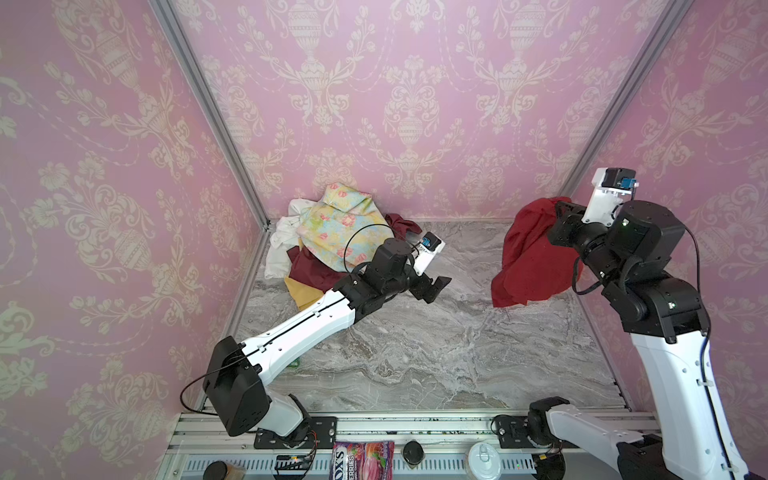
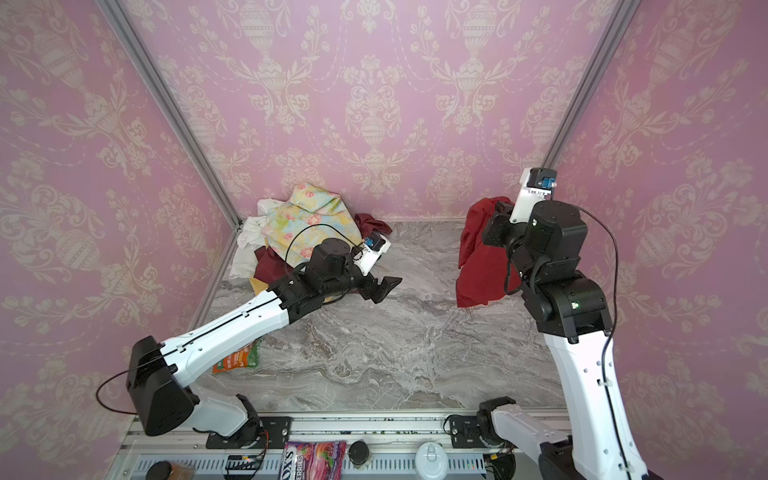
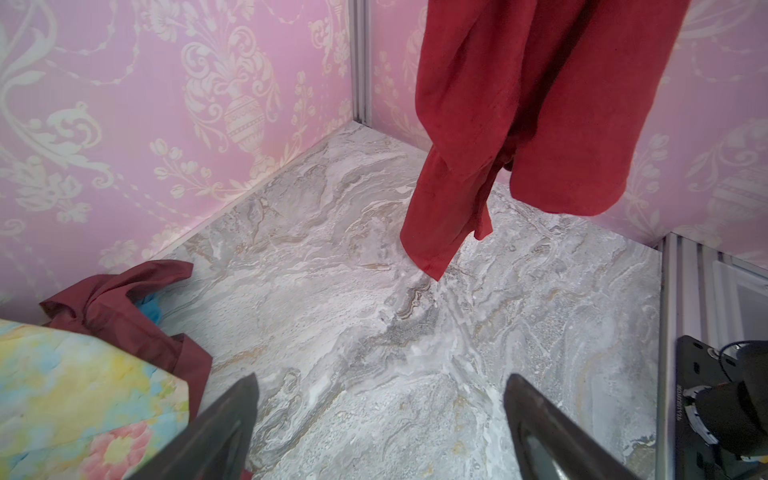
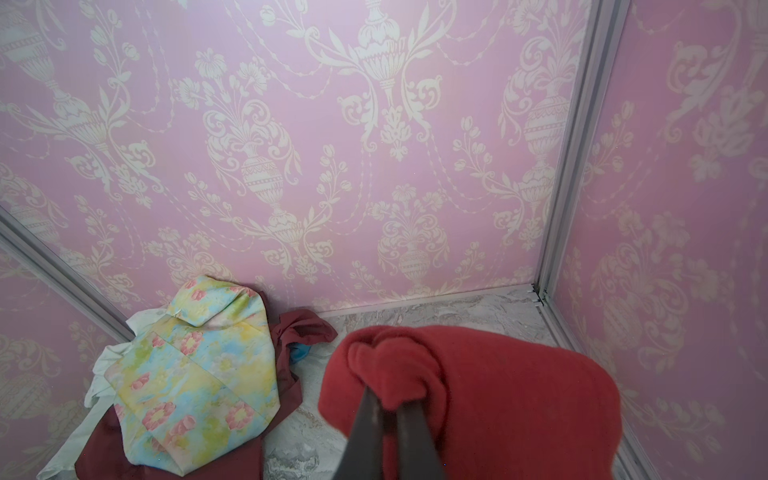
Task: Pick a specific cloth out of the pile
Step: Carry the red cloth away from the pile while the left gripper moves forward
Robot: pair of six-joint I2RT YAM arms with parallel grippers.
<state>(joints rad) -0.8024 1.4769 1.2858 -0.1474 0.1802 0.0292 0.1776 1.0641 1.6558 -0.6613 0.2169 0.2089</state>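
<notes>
Now the right gripper point(image 4: 386, 399) clamps the red cloth point(image 1: 528, 257) by its top, dangling lengthwise over the counter point(image 1: 415, 357) near its far-right corner.

Open marble tabletop point(image 1: 436, 357) spans the middle and near side, between the pile point(image 1: 332, 232) heaped in the far left corner and the cloth point(image 1: 532, 257) hanging from the closed right gripper point(image 4: 386, 399) toward the far right corner. The left arm point(image 1: 299, 328) lies low across the left side, its left gripper point(image 1: 437, 289) spread beside the pile; papered walls point(image 1: 415, 104) close the left, far and right sides.
</notes>
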